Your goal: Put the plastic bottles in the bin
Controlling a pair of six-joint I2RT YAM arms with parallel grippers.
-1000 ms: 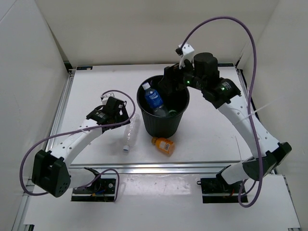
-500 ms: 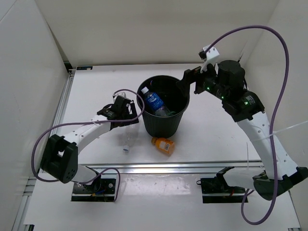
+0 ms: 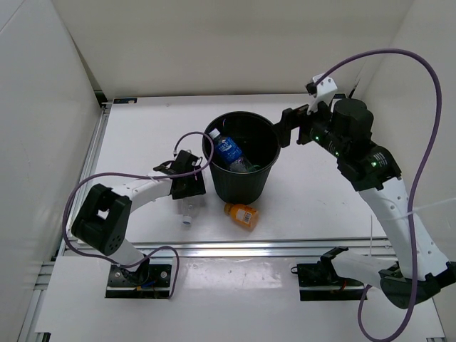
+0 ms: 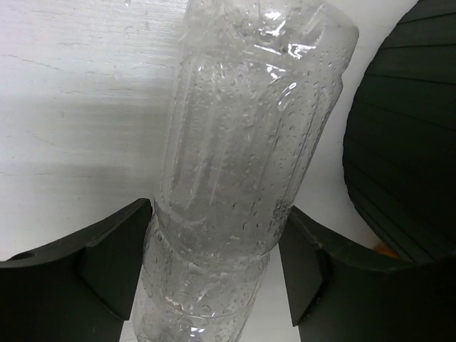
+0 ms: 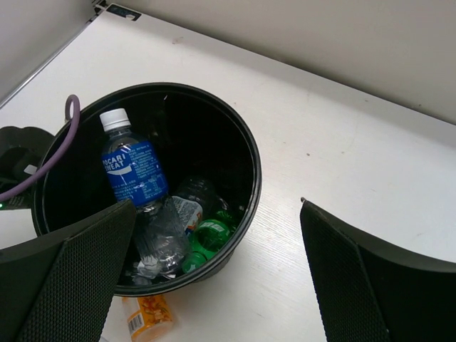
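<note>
Since a second ago the left gripper [image 4: 214,249] has dropped beside the round black plastic bin [image 3: 242,189] onto the long clear plastic bottle [image 4: 249,128] lying on the white table [image 3: 142,135], its jaws spread to either side of the bottle's body. The right gripper [image 5: 217,214] has drawn back from the bin's rim and hangs wide open and empty. Inside the bin, the clear blue-labelled bottle [image 5: 132,167] reads "POCARI SWEAT" above the green bottle [image 5: 210,234], while the short orange bottle [image 3: 242,214] lies at the bin's foot.

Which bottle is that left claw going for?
The long clear bottle, lying between the fingers of the left gripper beside the bin; the orange bottle lies apart.
</note>
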